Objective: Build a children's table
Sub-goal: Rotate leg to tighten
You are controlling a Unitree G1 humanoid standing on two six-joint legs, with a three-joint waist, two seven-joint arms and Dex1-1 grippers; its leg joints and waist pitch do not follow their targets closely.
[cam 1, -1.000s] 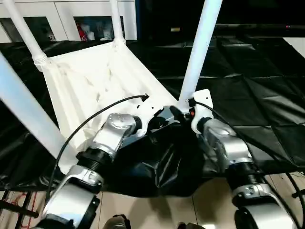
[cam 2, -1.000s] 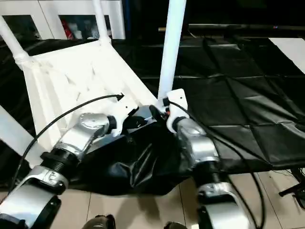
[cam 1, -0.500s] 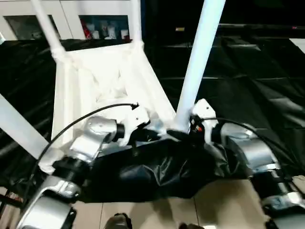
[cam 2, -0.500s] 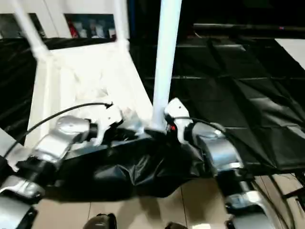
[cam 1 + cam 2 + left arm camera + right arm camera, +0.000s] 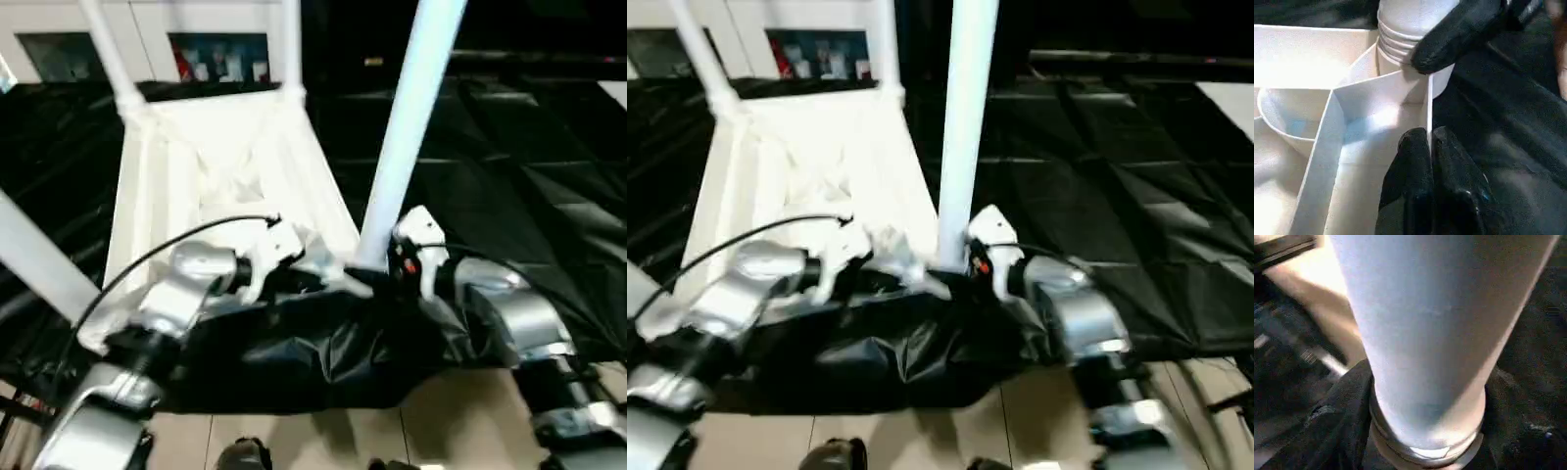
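Note:
The children's table lies upside down: a white ribbed tabletop (image 5: 216, 166) with legs rising from its corners. The near right leg (image 5: 404, 127) stands in its corner socket, thread rings showing at its base (image 5: 1396, 41). My right gripper (image 5: 388, 266) is shut on this leg's base, one black finger (image 5: 1459, 29) pressed against it and another finger (image 5: 1349, 401) beside it. Just left of that socket, my left gripper (image 5: 1428, 143) is shut on the tabletop's thin near rim (image 5: 1429, 105). Other legs stand at the far left (image 5: 108, 54), far right (image 5: 291, 44) and near left (image 5: 39, 259).
The tabletop rests on a black-draped work table (image 5: 509, 176), whose cloth bunches over the front edge (image 5: 323, 352) under my forearms. A black cable (image 5: 147, 259) arcs over my left wrist. White cabinets (image 5: 59, 20) stand behind, and pale floor (image 5: 441, 411) lies below.
The table has shifted with my arms. My right gripper's fingers have drawn in on the near right leg's base. The left gripper keeps its hold on the rim.

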